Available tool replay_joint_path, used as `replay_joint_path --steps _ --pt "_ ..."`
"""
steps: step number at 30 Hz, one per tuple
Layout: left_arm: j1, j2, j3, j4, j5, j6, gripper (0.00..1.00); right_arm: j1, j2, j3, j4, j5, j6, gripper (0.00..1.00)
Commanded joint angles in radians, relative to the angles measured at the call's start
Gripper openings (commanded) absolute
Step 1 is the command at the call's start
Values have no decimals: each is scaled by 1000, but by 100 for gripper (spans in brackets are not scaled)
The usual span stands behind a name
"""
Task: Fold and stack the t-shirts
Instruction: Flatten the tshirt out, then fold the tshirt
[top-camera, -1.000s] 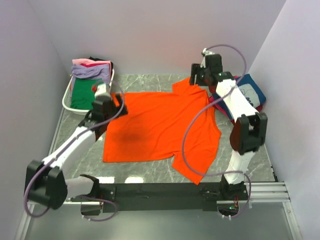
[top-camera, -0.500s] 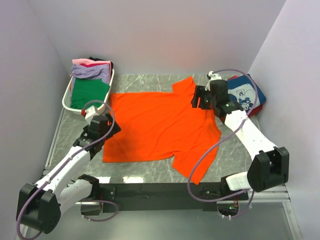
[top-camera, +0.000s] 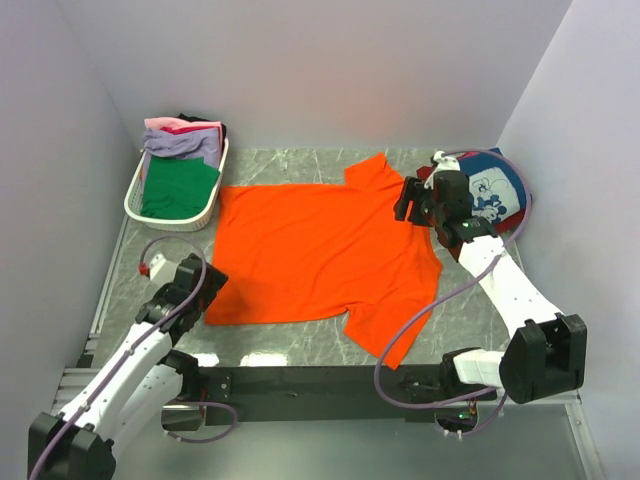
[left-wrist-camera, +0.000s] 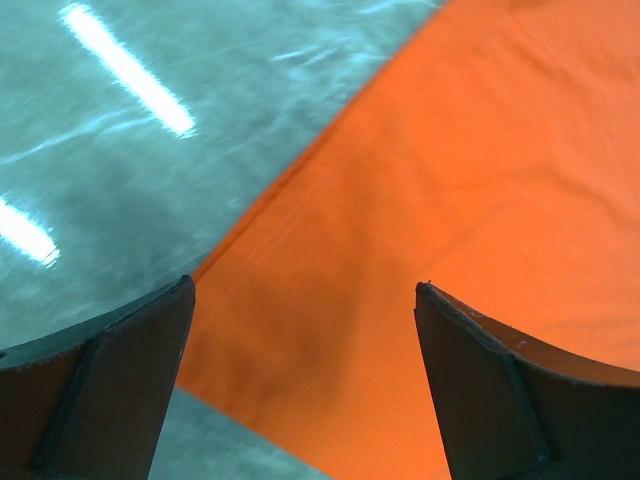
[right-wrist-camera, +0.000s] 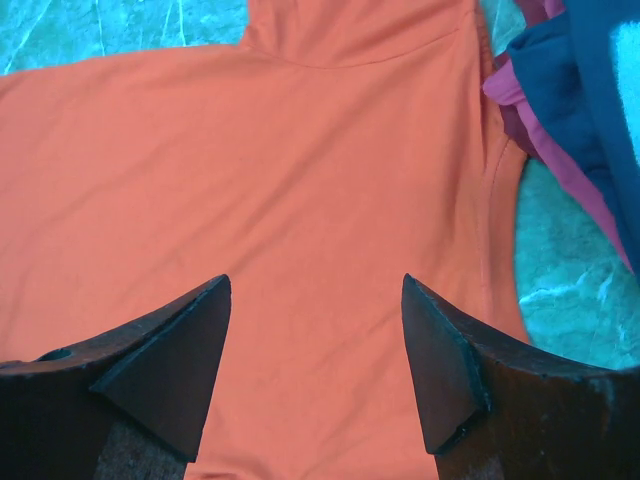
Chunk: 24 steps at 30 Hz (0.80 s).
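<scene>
The bright orange t-shirt (top-camera: 320, 250) lies spread flat on the marble table. My left gripper (top-camera: 205, 292) is open and empty over the shirt's near-left hem corner (left-wrist-camera: 300, 340). My right gripper (top-camera: 408, 200) is open and empty above the shirt's far right side, near the upper sleeve (right-wrist-camera: 330, 190). A navy blue tee with white print (top-camera: 490, 190) lies on a pink one (right-wrist-camera: 545, 140) at the far right. Green (top-camera: 178, 188), lavender (top-camera: 180, 143) and pink (top-camera: 175, 125) tees sit in the basket.
A white slatted basket (top-camera: 135, 205) stands at the back left by the wall. Walls close in the left, back and right. A black rail (top-camera: 330, 380) runs along the near edge. Bare marble (left-wrist-camera: 120, 180) shows left of the shirt.
My left arm has pulled back from the shirt's far-left corner to its near-left hem. My right arm has swung down and right from the back, now over the shirt's right side.
</scene>
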Motion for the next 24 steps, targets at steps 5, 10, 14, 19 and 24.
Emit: replay_joint_path --steps 5,10,14,19,24 --pt "-2 -81 5 -237 -106 -206 97 -34 8 -18 67 -60 21 76" --pt "-6 -90 8 -288 -74 -232 96 -32 36 -13 70 -69 24 75" --pt "-20 -76 -10 -300 -23 -270 96 -39 45 -10 66 -66 22 76" --pt "-34 -73 5 -342 10 -316 96 -42 45 -10 64 -74 24 76" --pt "-52 -78 -12 -351 53 -345 94 -43 41 -14 67 -74 25 76"
